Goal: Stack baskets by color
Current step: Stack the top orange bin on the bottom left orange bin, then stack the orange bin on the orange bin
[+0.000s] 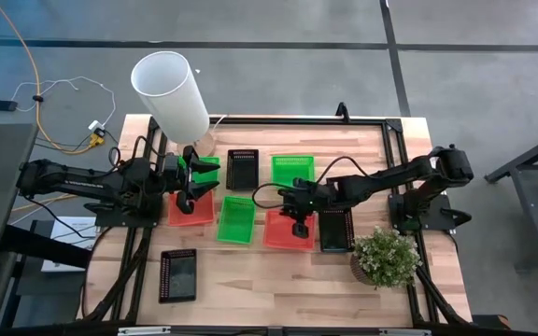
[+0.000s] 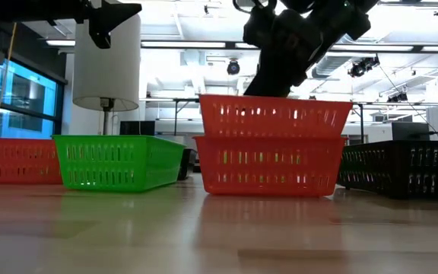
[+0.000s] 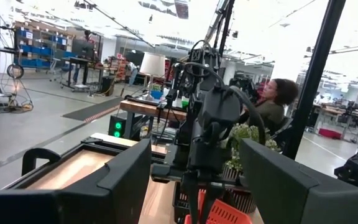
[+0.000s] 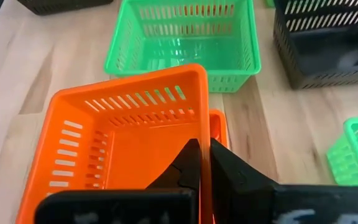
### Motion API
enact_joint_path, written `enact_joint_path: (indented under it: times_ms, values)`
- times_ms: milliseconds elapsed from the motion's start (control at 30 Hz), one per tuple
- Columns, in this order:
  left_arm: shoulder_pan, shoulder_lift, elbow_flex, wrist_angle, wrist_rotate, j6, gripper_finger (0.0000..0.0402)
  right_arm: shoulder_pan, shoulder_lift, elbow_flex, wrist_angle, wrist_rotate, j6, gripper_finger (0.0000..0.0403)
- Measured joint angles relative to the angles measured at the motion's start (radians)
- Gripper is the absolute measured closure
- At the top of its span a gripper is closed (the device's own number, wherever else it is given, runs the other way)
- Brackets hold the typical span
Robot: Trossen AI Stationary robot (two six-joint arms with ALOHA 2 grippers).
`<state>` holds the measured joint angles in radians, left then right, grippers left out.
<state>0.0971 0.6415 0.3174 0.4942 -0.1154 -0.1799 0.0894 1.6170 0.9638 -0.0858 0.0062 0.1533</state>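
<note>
A: Directly below the fingers of the right gripper (image 4: 204,163): upper red basket (image 4: 126,146), pinched at its rim wall, fingers clenched on that wall. Sits nested in the lower red basket (image 2: 267,165), not yet fully seated, rim standing above the lower rim in the low view.

B: Long axis?

A: Running away from the fingers, roughly in line with the lower basket; a strip of the lower rim shows just beside the fingers. Judged: release next, straight up and off, no sideways drag.

B: Third red one?

A: Under the left gripper (image 1: 194,191), red basket (image 1: 191,209) just below and beside its fingers. Fingers spread wide, grasping nothing. Clearly the nearer arm for that one; right gripper well apart from it, green basket (image 1: 236,220) lying between.

B: Remaining items?

A: Green baskets and black baskets scattered, unstacked beyond the fingers. One black basket (image 1: 335,229) just beside the red stack.

B: Risk?

A: Possible lift of the top basket on release if the wall sticks to the fingers.
</note>
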Motion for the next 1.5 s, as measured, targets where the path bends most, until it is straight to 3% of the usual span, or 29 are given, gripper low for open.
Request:
enact_joint_path:
  times_ms: [467, 900, 1133, 1300, 1500]
  values:
    - [0.000, 0.000, 0.000, -0.004, 0.000, 0.000, 0.0167, -0.005, 0.007, 0.000, 0.000, -0.041, 0.004, 0.0373]
    - [0.000, 0.000, 0.000, -0.005, 0.000, 0.000, 0.0167, -0.011, -0.049, 0.000, -0.036, -0.037, -0.062, 0.0199]
    - [0.000, 0.000, 0.000, -0.034, 0.000, 0.000, 0.0167, -0.025, -0.164, -0.030, -0.183, -0.033, -0.082, 0.0176]
    - [0.000, 0.000, 0.000, -0.051, 0.002, 0.000, 0.0167, -0.016, -0.310, -0.230, -0.016, 0.002, -0.016, 0.0176]
    - [0.000, 0.000, 0.000, -0.061, 0.003, 0.021, 0.0167, 0.017, -0.492, -0.516, 0.557, 0.122, -0.001, 0.0176]
